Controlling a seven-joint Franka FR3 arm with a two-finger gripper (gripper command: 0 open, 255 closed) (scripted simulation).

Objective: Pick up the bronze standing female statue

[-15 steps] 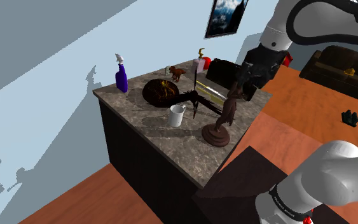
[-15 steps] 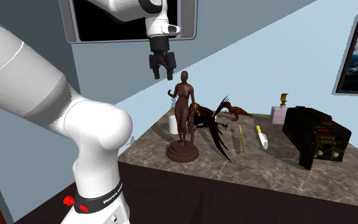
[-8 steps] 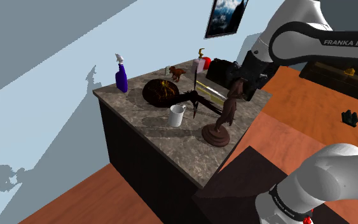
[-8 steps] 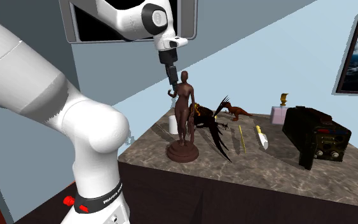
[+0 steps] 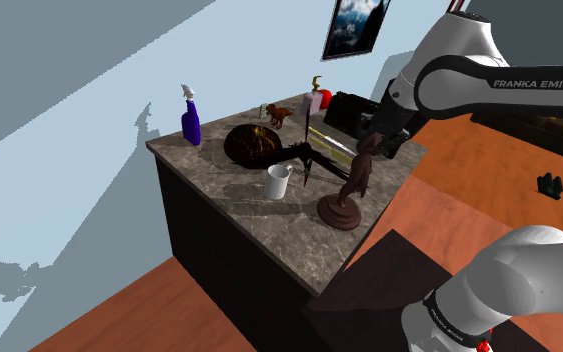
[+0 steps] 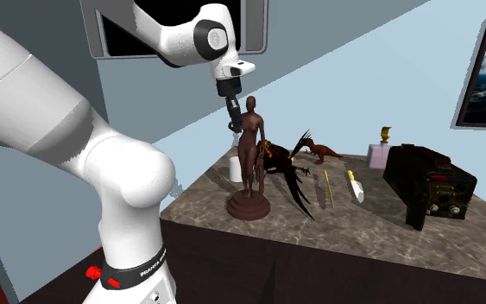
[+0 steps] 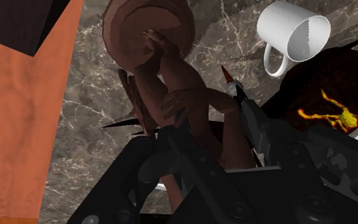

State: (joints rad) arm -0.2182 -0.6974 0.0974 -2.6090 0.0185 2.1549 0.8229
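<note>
The bronze standing female statue [image 5: 355, 183] stands upright on its round base [image 5: 338, 212] on the marble counter [image 5: 231, 203], near the edge facing my stand. In the second exterior view the statue [image 6: 249, 148] rises in front of a dark winged dragon figure [image 6: 288, 169]. My black gripper [image 6: 236, 122] is down at the statue's raised hand and shoulder. In the wrist view the gripper [image 7: 199, 143] is open, its fingers [image 7: 255, 130] standing either side of the statue's upper body [image 7: 174, 86], with the base [image 7: 147, 27] below.
A white mug [image 5: 278, 181] stands close to the statue, beside the dragon figure [image 5: 257, 145]. Farther back are a purple spray bottle [image 5: 190, 122], a small brown dinosaur [image 5: 280, 114], a pink box [image 5: 315, 100] and a black boxy device [image 6: 428, 186]. Orange floor [image 7: 15, 121] lies beyond the counter edge.
The gripper has come down from above the statue's head and tilted, so that its fingers now straddle the statue's upper body. The statue has not moved.
</note>
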